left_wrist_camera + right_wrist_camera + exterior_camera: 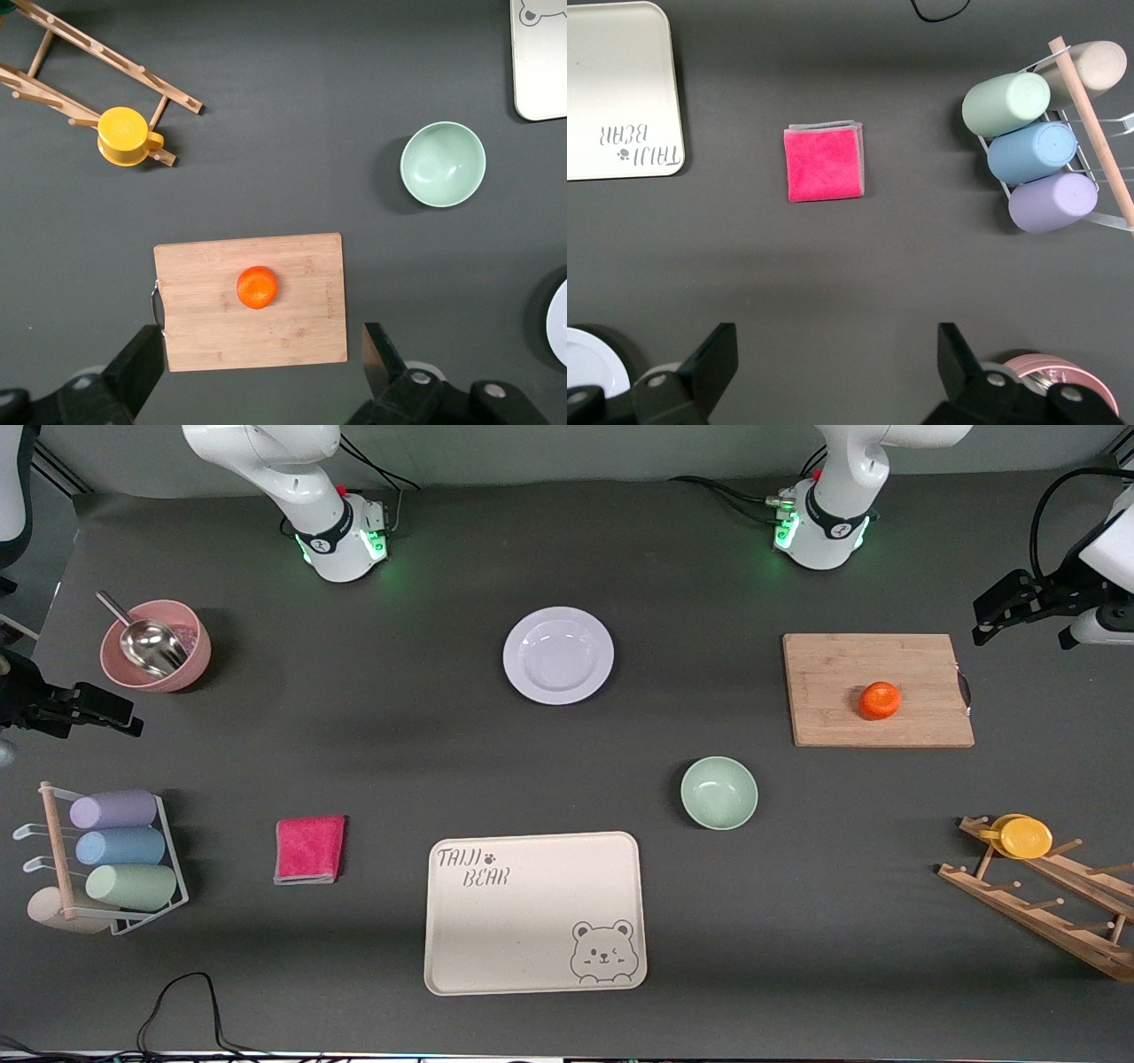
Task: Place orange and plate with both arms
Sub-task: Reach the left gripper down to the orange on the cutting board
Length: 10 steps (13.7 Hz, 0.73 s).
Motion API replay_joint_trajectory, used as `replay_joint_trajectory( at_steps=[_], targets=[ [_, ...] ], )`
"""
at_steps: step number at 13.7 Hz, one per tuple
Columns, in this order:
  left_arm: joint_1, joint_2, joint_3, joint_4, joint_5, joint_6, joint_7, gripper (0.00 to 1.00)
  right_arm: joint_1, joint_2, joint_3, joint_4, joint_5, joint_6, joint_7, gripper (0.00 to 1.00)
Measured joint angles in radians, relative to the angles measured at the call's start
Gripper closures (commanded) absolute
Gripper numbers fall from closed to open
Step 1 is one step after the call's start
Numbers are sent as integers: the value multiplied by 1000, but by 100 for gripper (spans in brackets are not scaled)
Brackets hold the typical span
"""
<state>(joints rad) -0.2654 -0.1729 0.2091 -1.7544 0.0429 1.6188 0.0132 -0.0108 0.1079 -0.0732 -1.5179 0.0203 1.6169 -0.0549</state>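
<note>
While both arms waited aloft at the ends of the table, I saw the orange (880, 700) and the plate (558, 655) lying well apart, neither one held.

The orange sat on a wooden cutting board (877, 689), near the board's middle. The plate lay bare on the table's middle, near the edge where the bases stood. A mint-green bowl (719, 793) stood nearer my front camera, between board and beige bear tray (534, 912). The left gripper (261, 363) hung above the board's edge with jaws spread wide and empty. The right gripper (833, 367) hung with jaws equally spread, over bare table, a pink cloth (824, 165) in its wrist view.
</note>
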Motion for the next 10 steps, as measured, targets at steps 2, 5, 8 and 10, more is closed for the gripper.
replay_joint_trajectory(
  at_steps=[2,5,8,10],
  targets=[
    [0,0,0,0,0,-6,-3,0,0,0,0,1,0,0,0,0],
    [0,1,0,1,0,-23,-6,0,0,0,0,1,0,0,0,0],
    [0,23,1,-6,1,-84,-16,0,0,0,0,1,0,0,0,0],
    [0,52,0,-52,5,-81,-36,0,0,0,0,1,0,0,0,0]
  ],
)
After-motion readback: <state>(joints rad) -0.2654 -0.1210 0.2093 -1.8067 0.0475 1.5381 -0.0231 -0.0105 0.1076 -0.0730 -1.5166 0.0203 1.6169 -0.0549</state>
